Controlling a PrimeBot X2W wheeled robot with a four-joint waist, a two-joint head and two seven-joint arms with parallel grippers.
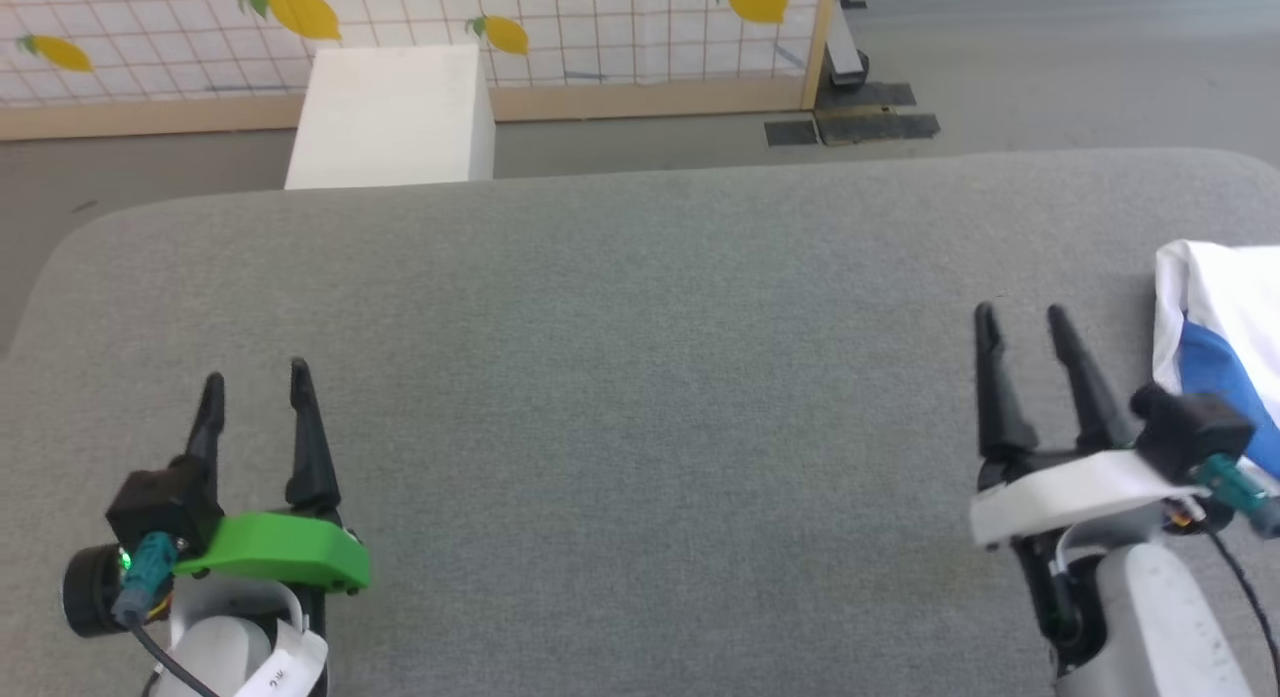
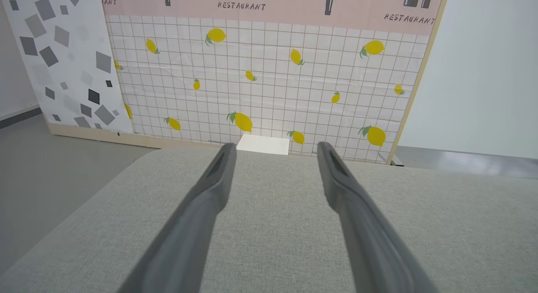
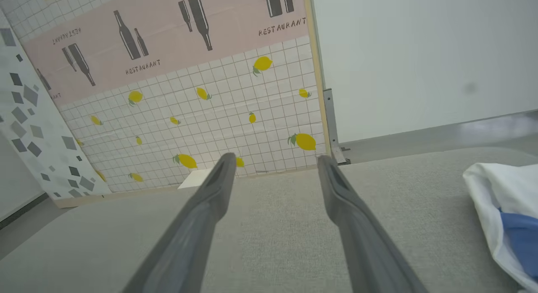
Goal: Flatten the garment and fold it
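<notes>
Nearest, over the near side of the grey padded table (image 1: 640, 327), are the left gripper (image 1: 255, 375) on the left and the right gripper (image 1: 1020, 315) on the right. Each has its two dark fingers spread apart with nothing between them, pointing toward the far side. The shirt (image 1: 1215, 287), white with a blue part showing, lies folded at the table's right end, just right of the right gripper and well apart from the left one. Flattening and folding are already done. Beyond the far edge stand a white box (image 1: 395, 112) and a lemon-patterned panel (image 1: 600, 27). Likely hazards: a brush against the folded shirt may undo its folds; a careless pull this close to the table's end may drag the shirt off.
</notes>
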